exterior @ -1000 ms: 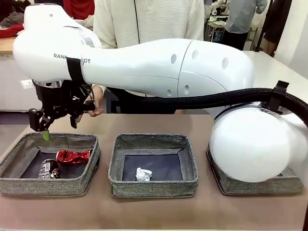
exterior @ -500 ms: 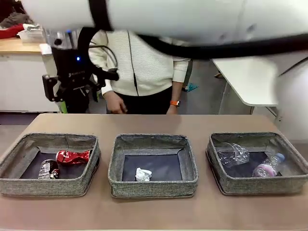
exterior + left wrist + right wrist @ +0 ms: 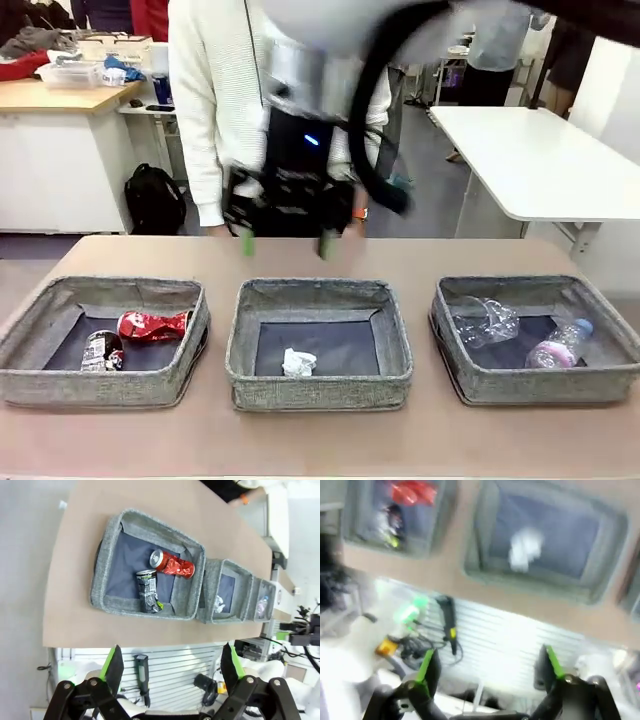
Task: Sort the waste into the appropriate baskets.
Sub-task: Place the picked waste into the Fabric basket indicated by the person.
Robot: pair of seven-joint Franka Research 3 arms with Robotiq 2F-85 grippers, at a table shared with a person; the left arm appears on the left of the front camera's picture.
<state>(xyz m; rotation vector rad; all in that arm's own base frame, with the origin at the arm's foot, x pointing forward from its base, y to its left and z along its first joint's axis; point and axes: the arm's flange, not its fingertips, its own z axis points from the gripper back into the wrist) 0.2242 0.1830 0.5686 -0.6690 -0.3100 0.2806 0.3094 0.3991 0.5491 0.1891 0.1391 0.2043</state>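
Three grey baskets stand in a row. The left basket (image 3: pixel 100 388) holds a crushed red can (image 3: pixel 152 325) and a dark can (image 3: pixel 100 351). A crumpled white paper ball (image 3: pixel 298 362) lies in the middle basket (image 3: pixel 320 392). A clear cup (image 3: pixel 485 320) and a small bottle with a pink label (image 3: pixel 555 350) are in the right basket (image 3: pixel 540 388). My right gripper (image 3: pixel 286 242) hangs blurred above the table's far edge behind the middle basket, open and holding nothing. From high over the robot's side, my left gripper (image 3: pixel 171 662) is open and empty facing the left basket (image 3: pixel 115 600).
A person in a white sweater (image 3: pixel 220 100) stands at the far side, just behind my right gripper. A white table (image 3: pixel 540 170) is at the back right and a black backpack (image 3: pixel 155 200) sits on the floor at the back left.
My right arm has swung up from the left basket and across to the right, and now hangs behind the middle basket. The right basket has come into view. The waste has not moved.
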